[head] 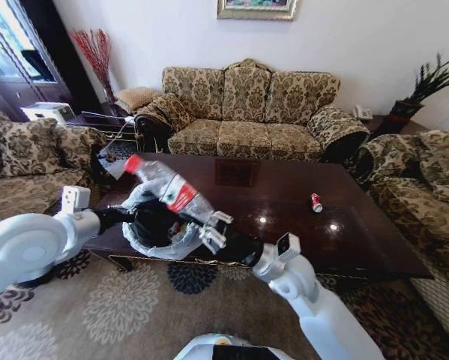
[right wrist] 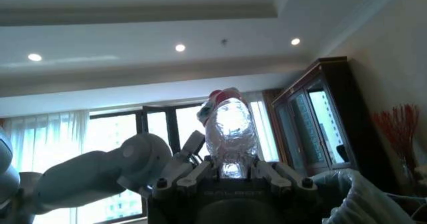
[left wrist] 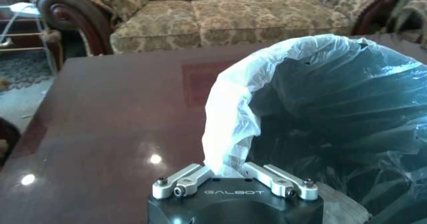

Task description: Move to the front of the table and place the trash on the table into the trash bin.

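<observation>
"GALBOT" on left tool (left wrist: 233, 176) housing; bottle (head: 169, 189) label text unreadable.

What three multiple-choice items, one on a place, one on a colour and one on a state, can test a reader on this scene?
1. Where does the crushed red can lie?
A. on the table
B. on the sofa
C. in the bin

2. What colour is the cap of the bottle?
A. blue
B. red
C. green

3. What does the left gripper do?
A. hangs open
B. grips a can
C. grips the rim of the trash bin

Key: 1 A, it lies on dark wood; 2 B, seen in the head view; 3 C, its fingers pinch the liner. The right gripper holds the bottle.
</observation>
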You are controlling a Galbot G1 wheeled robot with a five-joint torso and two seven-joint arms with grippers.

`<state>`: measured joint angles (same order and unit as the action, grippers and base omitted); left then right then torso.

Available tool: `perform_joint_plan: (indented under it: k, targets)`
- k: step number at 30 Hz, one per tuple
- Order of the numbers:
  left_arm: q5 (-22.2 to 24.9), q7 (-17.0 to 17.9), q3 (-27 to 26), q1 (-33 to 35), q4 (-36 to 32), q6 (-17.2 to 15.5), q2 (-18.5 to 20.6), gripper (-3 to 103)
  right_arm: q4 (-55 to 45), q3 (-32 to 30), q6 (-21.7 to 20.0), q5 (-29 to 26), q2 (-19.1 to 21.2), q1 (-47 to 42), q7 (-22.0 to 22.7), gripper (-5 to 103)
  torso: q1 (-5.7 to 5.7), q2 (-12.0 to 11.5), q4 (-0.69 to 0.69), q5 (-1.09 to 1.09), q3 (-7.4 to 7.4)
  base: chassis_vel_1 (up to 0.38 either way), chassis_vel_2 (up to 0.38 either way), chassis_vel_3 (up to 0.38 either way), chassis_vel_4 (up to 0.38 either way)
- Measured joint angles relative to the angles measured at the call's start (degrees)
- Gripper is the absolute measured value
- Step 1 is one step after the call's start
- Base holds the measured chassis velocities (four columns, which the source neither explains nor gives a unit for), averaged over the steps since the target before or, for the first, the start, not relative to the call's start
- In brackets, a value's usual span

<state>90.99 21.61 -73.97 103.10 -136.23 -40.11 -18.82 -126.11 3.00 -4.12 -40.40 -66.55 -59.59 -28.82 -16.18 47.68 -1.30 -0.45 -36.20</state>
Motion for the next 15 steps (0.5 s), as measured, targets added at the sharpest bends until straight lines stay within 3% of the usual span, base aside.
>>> perform_joint_plan:
  k: [7, 9, 11, 12, 13, 15]
  targets:
    - [0.61, -0.01, -0.03, -0.05, -2.11, -0.02, 0.4, 0, 2.4, 3.14, 0.13, 3.26, -2.28, 2.27, 5.16, 16, 0.0, 0.0, 0.0, 0.01, 0.0, 0.0, 0.0, 0.0, 0.0]
    - [0.88, 0.04, -0.18, -0.12, -1.97, -0.02, 0.76, 0, 2.54, 3.01, 0.22, 4.36, -2.33, 2.52, 5.84, 26, 0.0, 0.0, 0.0, 0.02, 0.0, 0.0, 0.0, 0.0, 0.0]
    - [0.91, 0.04, -0.18, -0.12, -1.97, -0.02, 0.77, 0, 2.54, 2.92, 0.24, 4.42, -2.3, 2.52, 5.91, 26, 0.0, 0.0, 0.0, 0.01, 0.0, 0.0, 0.0, 0.0, 0.0]
    - [0.99, 0.03, -0.17, -0.09, -1.96, -0.03, 0.64, 0, 2.49, 2.75, 0.37, 4.53, -2.17, 2.49, 6.01, 37, 0.0, 0.0, 0.0, 0.0, 0.0, 0.0, 0.0, 0.0, 0.0]
    - [0.99, 0.03, -0.17, -0.09, -1.97, -0.02, 0.52, 0, 2.43, 2.66, 0.43, 4.55, -2.11, 2.46, 6.02, 37, 0.0, 0.0, 0.0, 0.01, 0.0, 0.0, 0.0, 0.0, 0.0]
    - [0.99, 0.04, -0.16, -0.08, -1.94, -0.01, 0.41, 0, 2.31, 2.51, 0.68, 4.56, -1.97, 2.42, 6.03, 48, 0.0, 0.0, 0.0, 0.01, 0.0, 0.0, 0.0, 0.0, 0.0]
